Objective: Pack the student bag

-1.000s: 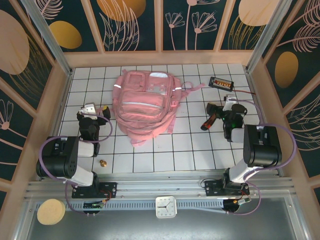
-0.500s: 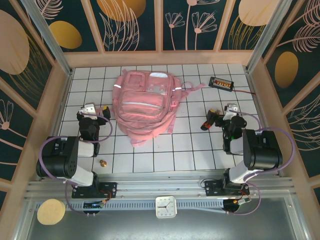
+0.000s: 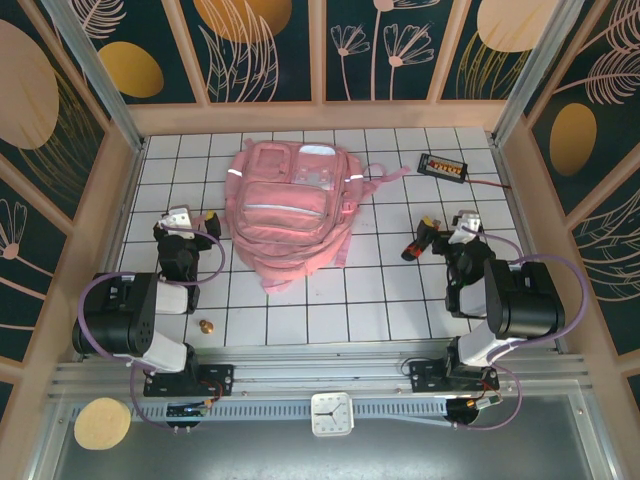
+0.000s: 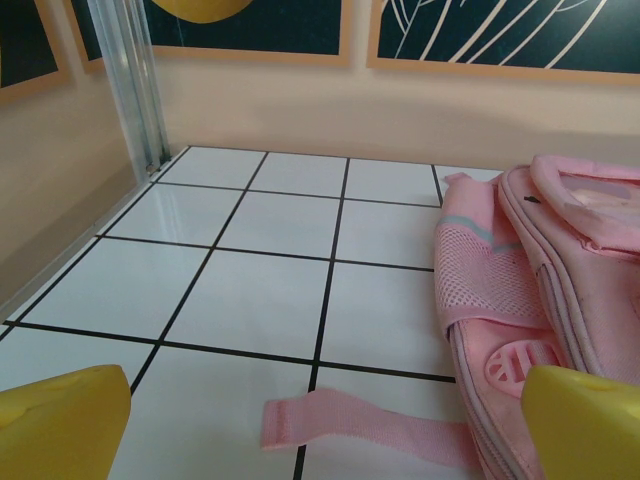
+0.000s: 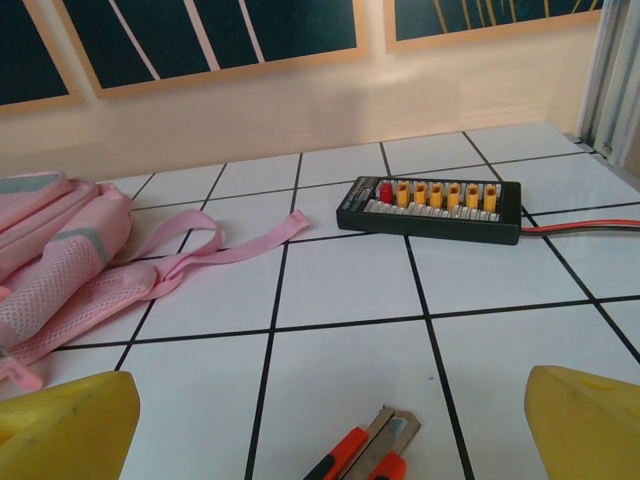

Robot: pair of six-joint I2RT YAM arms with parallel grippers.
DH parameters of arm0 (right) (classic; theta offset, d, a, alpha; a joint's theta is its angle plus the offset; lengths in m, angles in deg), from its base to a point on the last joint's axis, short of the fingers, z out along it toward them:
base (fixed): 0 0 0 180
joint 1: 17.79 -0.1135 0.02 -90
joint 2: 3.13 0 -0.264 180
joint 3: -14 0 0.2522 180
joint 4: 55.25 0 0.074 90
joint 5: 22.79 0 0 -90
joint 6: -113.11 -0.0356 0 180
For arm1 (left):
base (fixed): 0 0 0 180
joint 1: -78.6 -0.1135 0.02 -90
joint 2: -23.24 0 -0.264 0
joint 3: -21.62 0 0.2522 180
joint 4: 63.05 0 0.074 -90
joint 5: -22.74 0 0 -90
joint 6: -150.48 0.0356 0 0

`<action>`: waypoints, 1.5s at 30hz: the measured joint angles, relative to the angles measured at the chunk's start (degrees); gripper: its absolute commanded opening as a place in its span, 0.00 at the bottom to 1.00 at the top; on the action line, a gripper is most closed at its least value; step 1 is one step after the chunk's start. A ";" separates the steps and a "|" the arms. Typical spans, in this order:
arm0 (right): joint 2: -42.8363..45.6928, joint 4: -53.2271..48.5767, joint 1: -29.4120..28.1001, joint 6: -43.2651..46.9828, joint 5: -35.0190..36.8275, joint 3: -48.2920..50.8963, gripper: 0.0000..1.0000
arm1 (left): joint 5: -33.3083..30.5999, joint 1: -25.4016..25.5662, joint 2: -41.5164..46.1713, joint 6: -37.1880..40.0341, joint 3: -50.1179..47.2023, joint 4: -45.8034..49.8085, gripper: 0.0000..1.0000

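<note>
The student bag (image 3: 290, 205), a large pale pink backpack, lies flat at the middle back of the tiled table. Its mesh side and front show in the left wrist view as the student bag (image 4: 560, 270), with a loose pink strap (image 4: 350, 420) on the tiles. My left gripper (image 3: 190, 218) stands open just left of the bag, and nothing lies between its yellow fingertips (image 4: 60, 425). My right gripper (image 3: 450, 230) is open to the right of the bag. An orange and black box cutter (image 5: 370, 455) lies on the tiles between its yellow fingertips (image 5: 590, 420), untouched.
A black connector board (image 3: 443, 166) with yellow plugs and a red wire lies at the back right. Pink bag straps (image 5: 200, 245) trail toward it. A small brass piece (image 3: 206, 326) sits near the left arm's base. Wooden walls ring the table.
My right arm has drawn back toward its base and folded up. The box cutter stays on the tiles. The left arm and the bag have not moved.
</note>
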 measured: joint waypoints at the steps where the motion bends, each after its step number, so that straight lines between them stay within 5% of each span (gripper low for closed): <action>1: 0.00 -0.24 0.00 -0.02 0.17 -0.35 0.99 | 0.00 0.00 0.00 0.00 0.00 0.00 0.99; 45: 0.00 -2.49 -1.09 -0.11 4.85 -1.44 0.99 | 0.00 0.00 -0.04 0.00 0.00 -0.42 0.99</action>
